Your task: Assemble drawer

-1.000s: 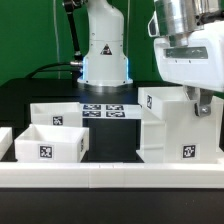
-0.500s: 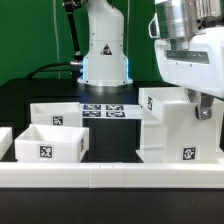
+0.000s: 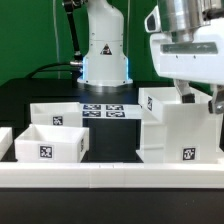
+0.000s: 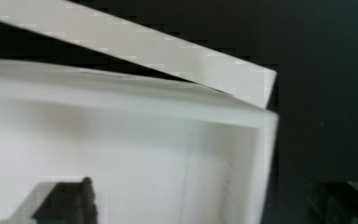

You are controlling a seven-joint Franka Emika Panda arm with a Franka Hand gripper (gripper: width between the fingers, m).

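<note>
Item: drawer, in three loose parts, on a black tabletop point(image 3: 25, 100).

- Housing point(image 3: 180, 128): large, cube-like and hollow, of smooth matte white plastic with thick flat walls and square corners. It stands upright near the tabletop's edge on the exterior view's right and bears black-and-white square tags on its faces. In the wrist view its wall rim point(image 4: 238, 170) shows as a pale band against the black top.
- Front tray point(image 3: 50, 145): small, shallow, white and open-topped, with a tag on its near wall. It sits toward the corner on the exterior view's left.
- Rear tray point(image 3: 57, 113): of the same make, just behind the front tray.

Tool: gripper point(image 3: 202, 102), directly above the housing's top, toward its near right corner. Its dark fingers point(image 4: 64, 200) stand apart and hold nothing. I cannot tell whether they touch the plastic.

Also present:
- Marker board point(image 3: 105, 110), flat at the far middle of the tabletop.
- Long low white rail point(image 3: 110, 173) along the near edge.
</note>
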